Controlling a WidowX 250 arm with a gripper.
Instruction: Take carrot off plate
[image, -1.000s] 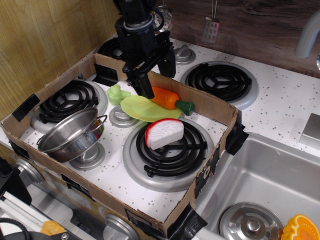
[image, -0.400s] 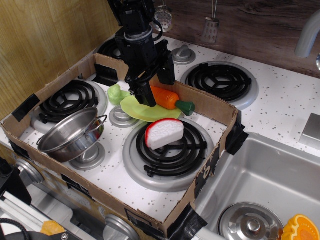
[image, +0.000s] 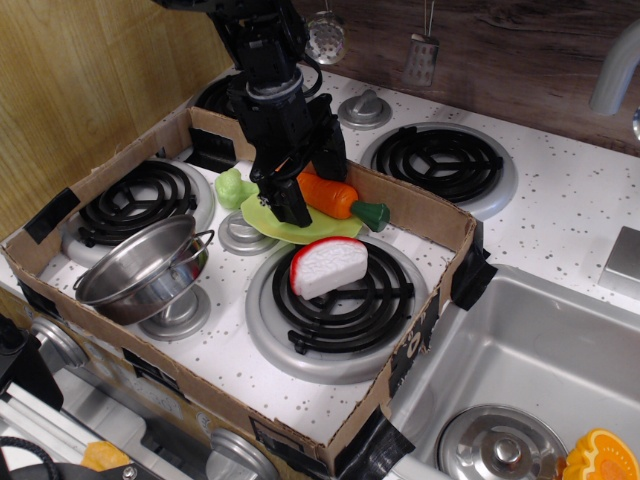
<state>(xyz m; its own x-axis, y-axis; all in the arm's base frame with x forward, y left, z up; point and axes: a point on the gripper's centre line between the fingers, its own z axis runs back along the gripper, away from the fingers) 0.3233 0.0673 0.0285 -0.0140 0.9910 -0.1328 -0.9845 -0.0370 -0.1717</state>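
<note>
Spread apart, the jaws of the gripper straddle the thick end of the carrot, one dark finger in front of it over the plate and the other behind; whether the pads actually touch the carrot cannot be told. Only one view is given, looking down at a toy stove top from its front right. The carrot lies across the back edge of the pale yellow-green plate, its green stub pointing right and hanging past the rim. A small green lumpy vegetable sits just left of the plate. Near the plate's front edge, a red-rimmed white wedge rests on the large coil burner. A steel pot sits tilted at the front left. All of this lies inside a low cardboard tray. To the right, a sink holds a metal lid and an orange ridged slice.
</note>
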